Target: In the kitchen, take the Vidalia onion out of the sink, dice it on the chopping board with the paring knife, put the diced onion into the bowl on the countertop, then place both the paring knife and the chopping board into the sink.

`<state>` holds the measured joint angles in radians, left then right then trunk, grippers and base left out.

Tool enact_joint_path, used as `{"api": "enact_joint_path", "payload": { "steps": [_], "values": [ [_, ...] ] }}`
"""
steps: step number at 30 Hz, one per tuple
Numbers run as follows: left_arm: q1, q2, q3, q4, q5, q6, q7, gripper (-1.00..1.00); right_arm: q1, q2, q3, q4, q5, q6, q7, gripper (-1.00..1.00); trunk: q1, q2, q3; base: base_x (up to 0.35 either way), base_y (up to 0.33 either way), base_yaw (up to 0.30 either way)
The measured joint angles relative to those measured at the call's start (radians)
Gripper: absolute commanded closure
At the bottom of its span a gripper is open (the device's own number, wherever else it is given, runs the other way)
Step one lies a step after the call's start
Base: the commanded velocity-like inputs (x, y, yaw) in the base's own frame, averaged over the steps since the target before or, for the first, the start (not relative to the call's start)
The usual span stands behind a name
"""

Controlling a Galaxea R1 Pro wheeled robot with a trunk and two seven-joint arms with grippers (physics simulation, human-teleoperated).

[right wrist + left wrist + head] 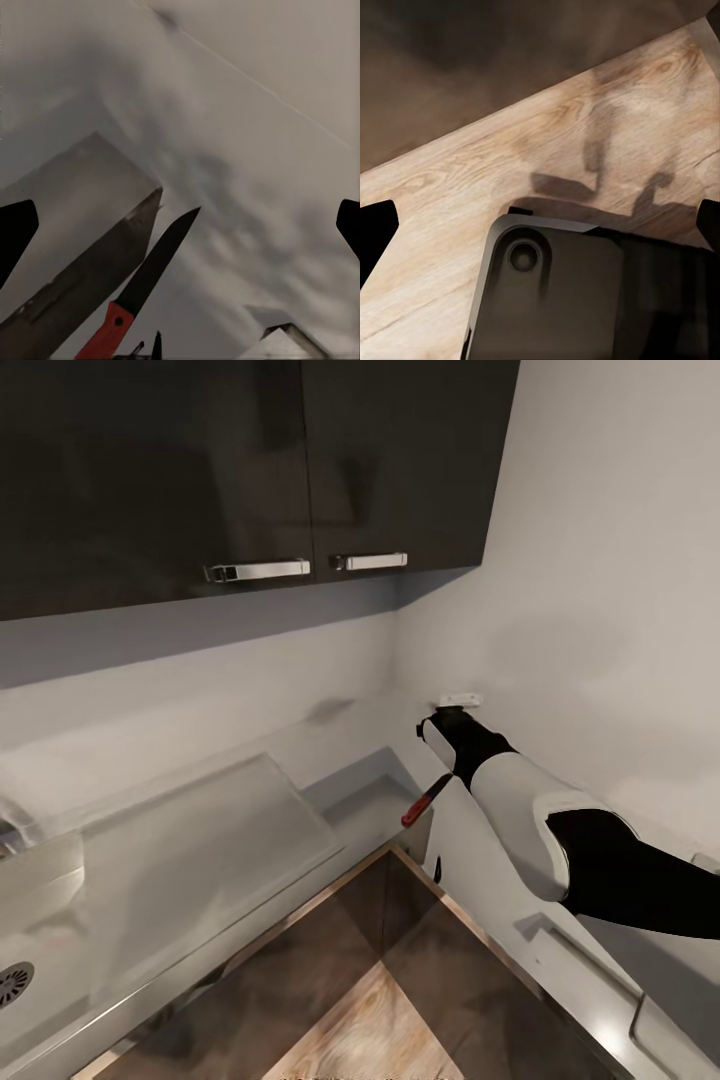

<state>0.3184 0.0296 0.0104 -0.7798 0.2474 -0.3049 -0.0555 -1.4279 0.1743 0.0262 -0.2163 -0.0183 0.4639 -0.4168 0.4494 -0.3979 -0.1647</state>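
Head view: right arm (560,830), white shell with black joints, reaches to about 1 o'clock into the corner where the two pale walls meet. The paring knife (424,800) lies by the right claw (440,735), red handle end toward 7 o'clock, on the back corner of the smooth grey surface (370,800). Knife looks to touch the claw, but the claw is open; fingers themselves hard to make out here.

Right wrist view: knife (146,281) has a dark pointed blade and a red-orange handle part, blade tip pointing away from the camera toward a blurred grey wall. Two black fingertips (15,229) show at the frame edges, wide of the blade.

The sink (150,860) sits at 8 o'clock from the knife, well apart: grey steel, flat drainboard, round drain (12,982) at the far left edge.

Dark glossy wall cabinets (250,470) with chrome bar handles (257,571) up top. Wood-grain floor (370,1020) at 6 o'clock.

Left wrist view: left claw (540,225) fingertips apart at the frame edges, nothing between them, over light wooden floor planks and a dark rounded block (585,292), likely robot body.
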Motion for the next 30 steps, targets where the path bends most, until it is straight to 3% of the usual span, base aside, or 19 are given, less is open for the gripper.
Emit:
{"api": "enact_joint_path", "payload": {
  "steps": [10, 25, 30],
  "values": [
    [0.000, 0.000, 0.000, 0.000, 0.000, 0.000, 0.000, -1.00, 0.000, 0.000, 0.000, 0.003, -0.037, 0.001, 0.001, -1.00, 0.000, 0.000, -0.013, 0.000, 0.000, 0.000],
    [0.000, 0.000, 0.000, 0.000, 0.000, 0.000, 0.000, -1.00, 0.002, 0.000, 0.000, 0.017, -0.044, 0.000, 0.002, -1.00, 0.000, 0.000, -0.032, 0.000, 0.000, 0.000],
    [0.000, 0.000, 0.000, 0.000, 0.000, 0.000, 0.000, -1.00, 0.002, 0.000, 0.000, 0.054, -0.054, -0.060, 0.002, -1.00, 0.000, 0.000, -0.036, 0.000, 0.000, 0.000]
  ]
}}
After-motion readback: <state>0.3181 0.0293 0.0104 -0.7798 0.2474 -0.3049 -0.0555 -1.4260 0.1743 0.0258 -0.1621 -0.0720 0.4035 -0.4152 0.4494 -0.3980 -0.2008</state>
